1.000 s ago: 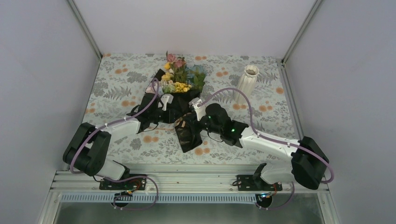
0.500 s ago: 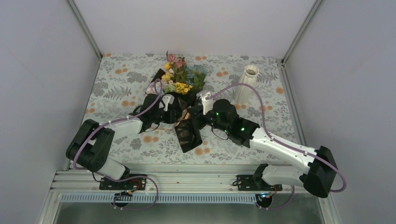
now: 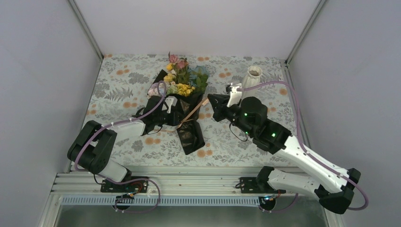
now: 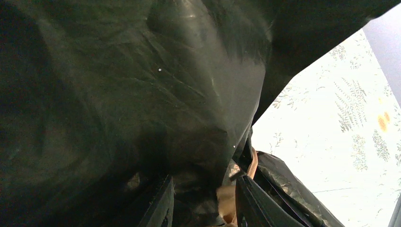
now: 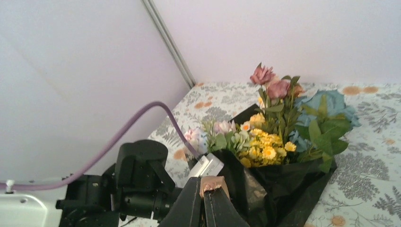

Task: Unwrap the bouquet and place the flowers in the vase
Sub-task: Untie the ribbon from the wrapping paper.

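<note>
The bouquet (image 3: 182, 94) lies mid-table: mixed flowers (image 3: 183, 78) at its far end, black wrap (image 3: 189, 135) trailing toward me. My left gripper (image 3: 166, 109) is clamped on the wrapped stems; in the left wrist view the black wrap (image 4: 142, 94) fills the space between its fingers (image 4: 163, 203). My right gripper (image 3: 210, 98) is raised to the right of the bouquet, shut on the end of a tan ribbon (image 3: 191, 112) that runs taut down to the wrap. In the right wrist view the ribbon end (image 5: 213, 183) sticks out of the shut right gripper (image 5: 203, 184), with the flowers (image 5: 269, 142) beyond. The white ribbed vase (image 3: 250, 78) stands upright at the back right.
A floral-print tablecloth (image 3: 123, 85) covers the table. Metal frame posts (image 3: 293, 45) and pale walls close in the back and sides. The right arm's purple cable (image 3: 279, 85) loops past the vase. The left arm (image 5: 137, 189) sits close below the right gripper.
My right gripper has moved right and toward the back, away from the wrap, drawing the tan ribbon out taut. The left gripper has stayed on the bouquet.
</note>
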